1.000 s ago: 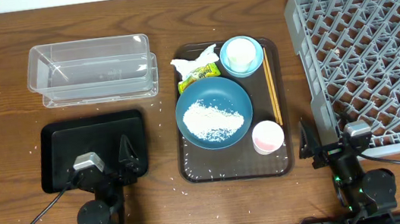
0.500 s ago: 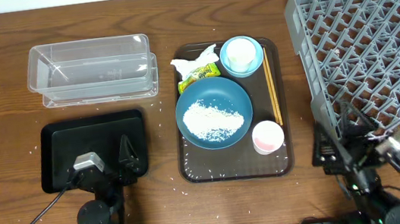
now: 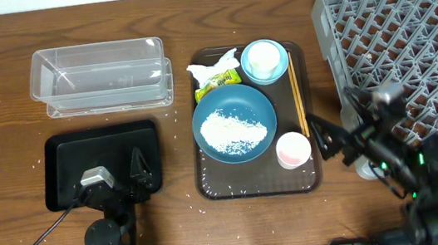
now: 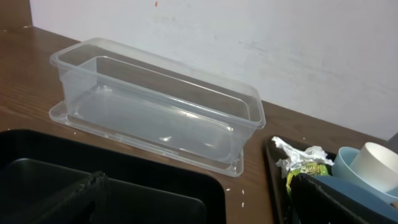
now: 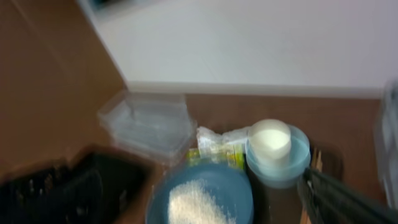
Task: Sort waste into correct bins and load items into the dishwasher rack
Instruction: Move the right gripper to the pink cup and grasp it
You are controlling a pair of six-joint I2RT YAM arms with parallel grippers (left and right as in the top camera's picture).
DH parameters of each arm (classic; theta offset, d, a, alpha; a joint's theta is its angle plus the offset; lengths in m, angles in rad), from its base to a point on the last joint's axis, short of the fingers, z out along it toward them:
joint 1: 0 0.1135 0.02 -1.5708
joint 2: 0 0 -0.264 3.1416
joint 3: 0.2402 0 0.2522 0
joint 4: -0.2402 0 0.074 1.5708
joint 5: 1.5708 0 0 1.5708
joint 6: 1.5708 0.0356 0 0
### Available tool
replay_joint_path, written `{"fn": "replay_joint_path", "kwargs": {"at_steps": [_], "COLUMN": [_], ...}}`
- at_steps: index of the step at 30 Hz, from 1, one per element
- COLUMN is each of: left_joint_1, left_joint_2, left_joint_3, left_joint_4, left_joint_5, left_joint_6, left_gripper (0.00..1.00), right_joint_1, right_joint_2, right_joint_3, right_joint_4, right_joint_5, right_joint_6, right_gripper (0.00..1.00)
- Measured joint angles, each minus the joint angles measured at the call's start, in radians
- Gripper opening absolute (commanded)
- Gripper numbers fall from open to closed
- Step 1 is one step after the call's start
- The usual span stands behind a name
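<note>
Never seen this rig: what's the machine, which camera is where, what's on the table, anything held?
Two robot arms, each with a two-finger claw. One picture looks down from above; two come from wrist cameras. Left claw, open, above a shallow black rectangular tray; right claw, open, beside a small white pink-lined cup. Nothing is held. A brown serving tray carries that cup, a dark-blue bowl of white rice, a pale-blue cup, wooden chopsticks, crumpled white napkin, yellow-green wrapper. Also: clear plastic tub, grey lattice rack.

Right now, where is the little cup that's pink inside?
In the overhead view, the pink-inside cup sits in the brown tray's lower right corner, just right of the blue bowl.
</note>
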Motion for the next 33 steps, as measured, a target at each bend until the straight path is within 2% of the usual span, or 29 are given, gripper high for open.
{"fn": "replay_joint_path", "kwargs": {"at_steps": [4, 8, 15, 22, 30, 31, 32, 33], "left_joint_1": [0.000, 0.000, 0.000, 0.000, 0.000, 0.000, 0.000, 0.000], "left_joint_2": [0.000, 0.000, 0.000, 0.000, 0.000, 0.000, 0.000, 0.000], "left_joint_3": [0.000, 0.000, 0.000, 0.000, 0.000, 0.000, 0.000, 0.000], "left_joint_4": [0.001, 0.001, 0.001, 0.001, 0.001, 0.000, 0.000, 0.000], "left_joint_5": [0.000, 0.000, 0.000, 0.000, 0.000, 0.000, 0.000, 0.000], "left_joint_6": [0.001, 0.001, 0.002, 0.002, 0.002, 0.002, 0.002, 0.002], "left_gripper": [0.95, 0.95, 0.95, 0.95, 0.95, 0.95, 0.95, 0.95], "right_joint_1": [0.089, 0.258, 0.494, 0.563, 0.564, 0.564, 0.564, 0.564], "right_joint_2": [0.219, 0.436, 0.734, 0.825, 0.827, 0.827, 0.827, 0.827], "right_joint_3": [0.202, 0.372, 0.491, 0.498, 0.502, 0.500, 0.497, 0.490], "right_joint_4": [-0.233, -0.443, -0.653, -0.803, -0.827, -0.821, -0.814, -0.798], "right_joint_5": [0.004, 0.127, 0.391, 0.478, 0.465, 0.462, 0.461, 0.459], "right_joint_6": [-0.145, -0.264, -0.335, -0.309, -0.211, -0.207, -0.206, -0.208], "right_gripper": [0.99, 0.99, 0.99, 0.99, 0.99, 0.95, 0.84, 0.69]}}
